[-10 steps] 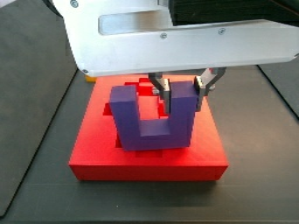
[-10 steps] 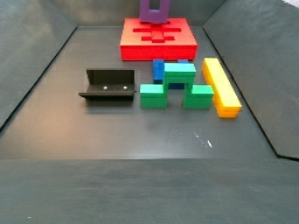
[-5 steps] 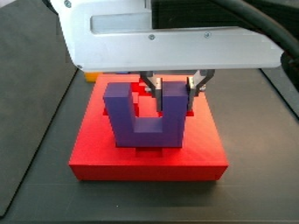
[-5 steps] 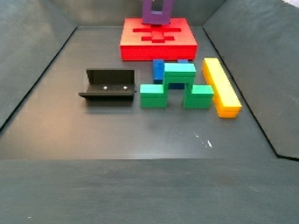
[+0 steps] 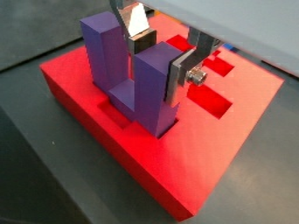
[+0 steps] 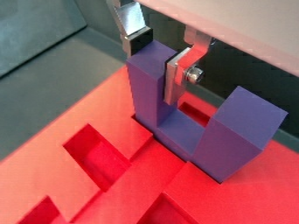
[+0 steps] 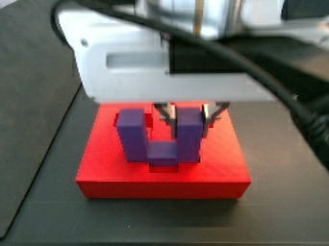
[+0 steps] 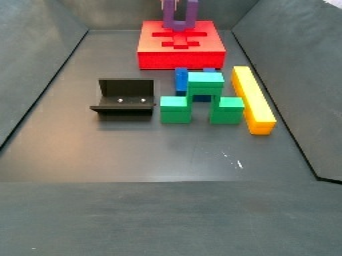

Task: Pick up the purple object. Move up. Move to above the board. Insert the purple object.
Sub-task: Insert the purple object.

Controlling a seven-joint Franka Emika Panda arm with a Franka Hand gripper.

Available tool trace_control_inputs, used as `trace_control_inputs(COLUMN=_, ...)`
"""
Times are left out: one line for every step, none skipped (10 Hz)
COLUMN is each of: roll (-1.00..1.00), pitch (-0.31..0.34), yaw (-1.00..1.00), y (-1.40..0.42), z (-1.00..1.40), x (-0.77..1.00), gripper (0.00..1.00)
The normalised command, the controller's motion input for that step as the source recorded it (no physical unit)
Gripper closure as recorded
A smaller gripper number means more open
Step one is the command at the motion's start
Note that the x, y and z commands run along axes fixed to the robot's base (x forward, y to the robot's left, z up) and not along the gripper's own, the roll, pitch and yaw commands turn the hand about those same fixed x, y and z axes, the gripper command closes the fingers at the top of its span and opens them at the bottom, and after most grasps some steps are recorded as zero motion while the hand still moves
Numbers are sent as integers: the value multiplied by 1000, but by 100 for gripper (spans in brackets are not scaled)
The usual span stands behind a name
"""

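The purple object [image 7: 161, 136] is a U-shaped block standing upright with its prongs up, also seen in both wrist views [image 5: 122, 74] [image 6: 198, 122] and at the far end of a side view [image 8: 181, 12]. My gripper [image 5: 162, 59] [image 6: 158, 58] [image 7: 189, 114] is shut on one prong, a silver finger on each side. The block's base rests in a recess of the red board [image 7: 115, 178] [image 5: 222, 149] [image 6: 70, 197] [image 8: 160, 48]. Other recesses in the board stay open beside it.
In front of the board lie a blue block [image 8: 181, 78], green blocks [image 8: 203, 82] [image 8: 175, 108] [image 8: 227, 108] and a long yellow bar [image 8: 253, 98]. The fixture [image 8: 123, 98] stands to their left. Sloping grey walls enclose the floor.
My gripper has gone down with the purple object. The block has dropped from above the board until its base meets the recess.
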Motion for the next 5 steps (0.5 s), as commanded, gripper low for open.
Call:
trace_control_inputs(roll=34, pitch=0, yaw=0, y=-83, z=-540, x=471, gripper=100)
trace_control_inputs(roll=16, pitch=3, yaw=0, y=-57, z=-637, x=523, gripper=100)
trace_control_inputs(roll=34, pitch=0, yaw=0, y=-80, z=-634, x=480, gripper=100)
trace_control_inputs(roll=93, pitch=0, yaw=0, y=-77, z=-340, x=120, gripper=100)
trace_control_inputs(roll=0, pitch=0, yaw=0, y=0, z=0, x=0, gripper=100)
